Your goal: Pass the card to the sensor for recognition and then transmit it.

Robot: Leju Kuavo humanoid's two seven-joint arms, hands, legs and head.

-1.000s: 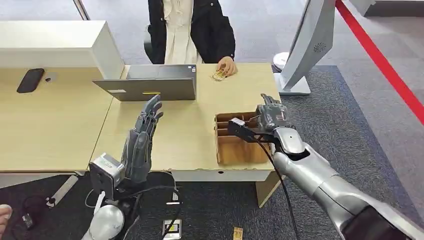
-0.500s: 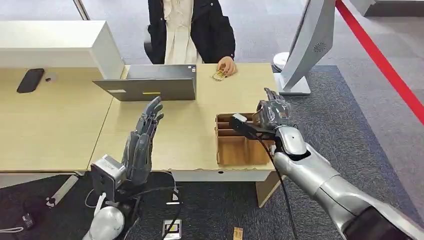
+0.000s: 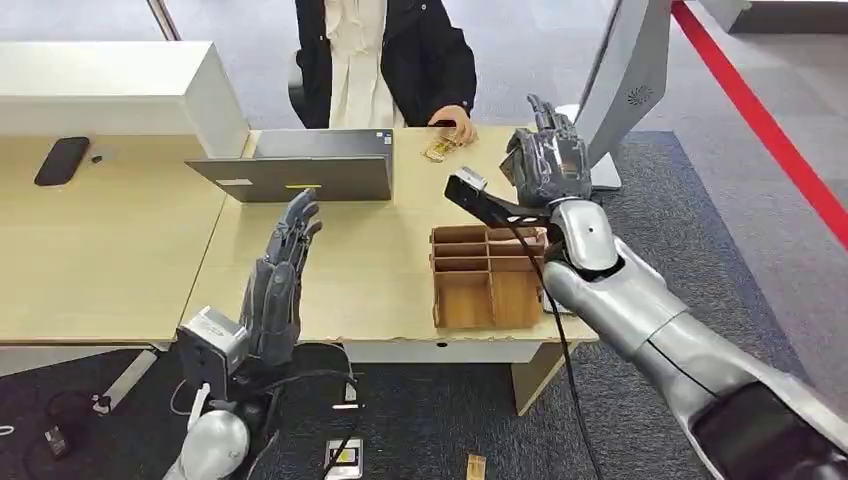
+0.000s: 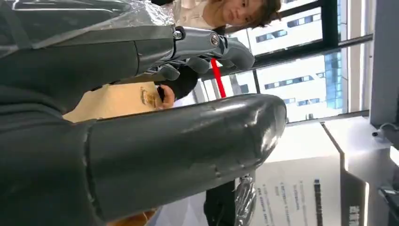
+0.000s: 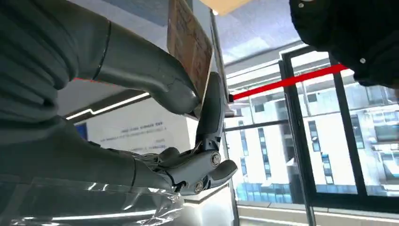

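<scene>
Card (image 5: 189, 44) is sitting pinched between the thumb and a finger of the right robot hand (image 3: 547, 163), raised above the counter (image 3: 390, 270) near the white sensor stand (image 3: 620, 80) at its 2 o'clock. Pickup looks done; recognition and the handover seem left. At 6 o'clock the wooden organizer (image 3: 487, 276) is standing; at 10 o'clock a person's hand (image 3: 458, 127) is resting. The left robot hand (image 3: 280, 285) is hanging apart, holding nothing.

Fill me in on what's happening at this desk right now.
The humanoid robot's right hand pinches a small brown card between thumb and a finger, raised above the wooden compartment box on the light wooden desk. Its left hand is held open and upright with nothing in it. A person in a dark jacket sits across the desk behind a grey laptop, one hand on a small item.
</scene>
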